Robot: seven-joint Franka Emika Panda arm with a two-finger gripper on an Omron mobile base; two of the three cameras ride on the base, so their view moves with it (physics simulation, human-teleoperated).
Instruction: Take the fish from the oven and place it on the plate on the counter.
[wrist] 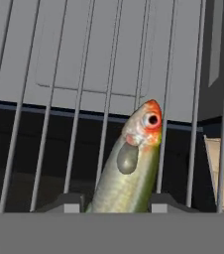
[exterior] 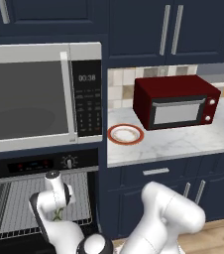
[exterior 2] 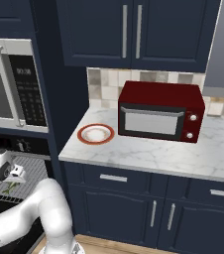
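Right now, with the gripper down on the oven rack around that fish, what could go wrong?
The fish sits between the fingertips with most of its body sticking out, so it may slip or swing when lifted. The rack wires run close by and could snag it. The plate lies up on the counter, a long carry.

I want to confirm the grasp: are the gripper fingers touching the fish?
Cannot tell. In the hand view the fish lies between the fingers, but their contact is hidden.

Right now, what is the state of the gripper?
Gripper: closed on the fish, over the oven's wire rack.
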